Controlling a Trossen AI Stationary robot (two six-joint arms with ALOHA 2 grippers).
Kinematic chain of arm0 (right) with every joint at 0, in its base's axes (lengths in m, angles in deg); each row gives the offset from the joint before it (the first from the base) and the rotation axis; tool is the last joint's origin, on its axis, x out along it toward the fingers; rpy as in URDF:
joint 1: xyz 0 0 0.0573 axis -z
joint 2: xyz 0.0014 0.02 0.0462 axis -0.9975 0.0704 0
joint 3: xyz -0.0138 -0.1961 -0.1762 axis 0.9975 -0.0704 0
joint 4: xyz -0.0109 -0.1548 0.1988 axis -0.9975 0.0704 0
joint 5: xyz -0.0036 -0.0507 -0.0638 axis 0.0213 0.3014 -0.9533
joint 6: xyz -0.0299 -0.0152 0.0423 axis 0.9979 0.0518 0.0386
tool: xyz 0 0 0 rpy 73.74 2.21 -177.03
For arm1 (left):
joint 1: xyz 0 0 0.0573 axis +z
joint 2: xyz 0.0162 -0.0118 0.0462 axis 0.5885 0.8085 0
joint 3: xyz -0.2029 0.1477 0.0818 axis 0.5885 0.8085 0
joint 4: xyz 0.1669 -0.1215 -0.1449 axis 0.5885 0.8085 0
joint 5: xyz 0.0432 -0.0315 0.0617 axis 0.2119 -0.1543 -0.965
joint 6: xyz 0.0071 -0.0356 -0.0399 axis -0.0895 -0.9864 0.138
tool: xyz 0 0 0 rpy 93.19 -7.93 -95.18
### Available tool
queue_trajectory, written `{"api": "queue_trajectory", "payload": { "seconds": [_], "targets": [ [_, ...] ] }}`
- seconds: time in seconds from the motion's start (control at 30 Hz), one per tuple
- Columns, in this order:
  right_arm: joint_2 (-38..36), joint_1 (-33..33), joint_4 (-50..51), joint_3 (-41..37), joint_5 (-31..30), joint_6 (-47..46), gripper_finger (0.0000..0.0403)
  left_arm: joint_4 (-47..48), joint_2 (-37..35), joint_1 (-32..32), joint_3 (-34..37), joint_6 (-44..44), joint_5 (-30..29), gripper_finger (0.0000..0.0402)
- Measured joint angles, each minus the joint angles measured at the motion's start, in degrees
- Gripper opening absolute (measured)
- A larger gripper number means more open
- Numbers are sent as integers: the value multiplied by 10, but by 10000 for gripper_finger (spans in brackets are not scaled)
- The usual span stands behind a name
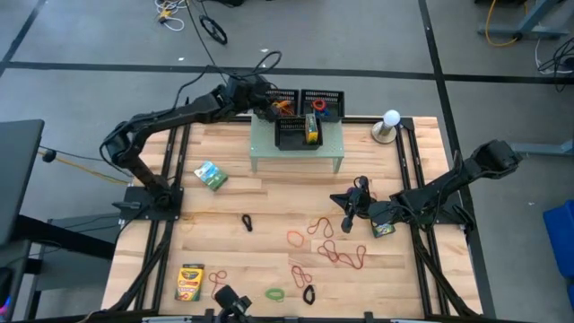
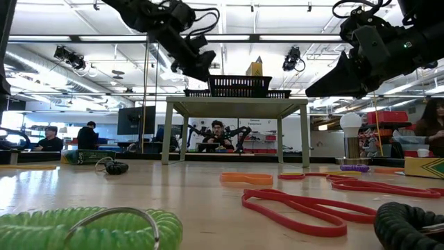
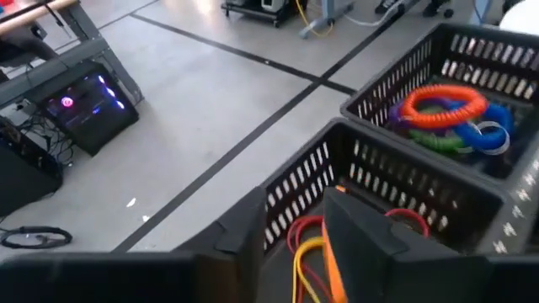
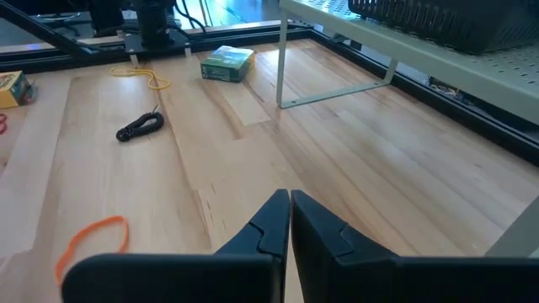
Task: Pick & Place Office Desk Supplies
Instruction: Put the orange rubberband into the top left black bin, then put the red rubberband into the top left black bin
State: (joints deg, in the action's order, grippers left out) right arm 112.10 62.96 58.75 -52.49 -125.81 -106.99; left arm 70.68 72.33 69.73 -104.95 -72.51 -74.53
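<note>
While the left gripper hangs over the black mesh tray at twelve o'clock, jaws parted above orange bands, it should release cleanly, then lift straight. Right gripper waits mid-worktop, jaws together, beside loose red bands.

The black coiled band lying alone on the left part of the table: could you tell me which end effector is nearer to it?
Right. The right end effector hovers over the table to the side of the black coiled band; the left end effector is up over the black mesh trays on the riser.
</note>
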Motion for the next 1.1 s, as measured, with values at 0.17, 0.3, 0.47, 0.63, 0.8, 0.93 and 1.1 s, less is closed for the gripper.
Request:
{"api": "queue_trajectory", "payload": {
  "seconds": [0.17, 0.3, 0.47, 0.63, 0.8, 0.93, 1.1],
  "targets": [
    [0, 0, 0, 0, 0, 0, 23, 50, -41, -4, 0, 22, -1, 167],
    [0, 0, 0, 0, 0, 0, 23, 128, -87, -19, 0, 63, -2, 162],
    [0, 0, 0, 0, 0, 0, 23, 264, -152, -77, 0, 76, 10, 126],
    [0, 0, 0, 0, 0, 0, 23, 408, -194, -182, 2, 58, 13, 96],
    [0, 0, 0, 0, 0, 0, 23, 479, -204, -310, 2, -13, -30, 81],
    [0, 0, 0, 0, 0, 0, 23, 485, -198, -407, 2, -42, -65, 78],
    [0, 0, 0, 0, 0, 0, 23, 409, -198, -488, 48, -42, -71, 78]
  ]
}}
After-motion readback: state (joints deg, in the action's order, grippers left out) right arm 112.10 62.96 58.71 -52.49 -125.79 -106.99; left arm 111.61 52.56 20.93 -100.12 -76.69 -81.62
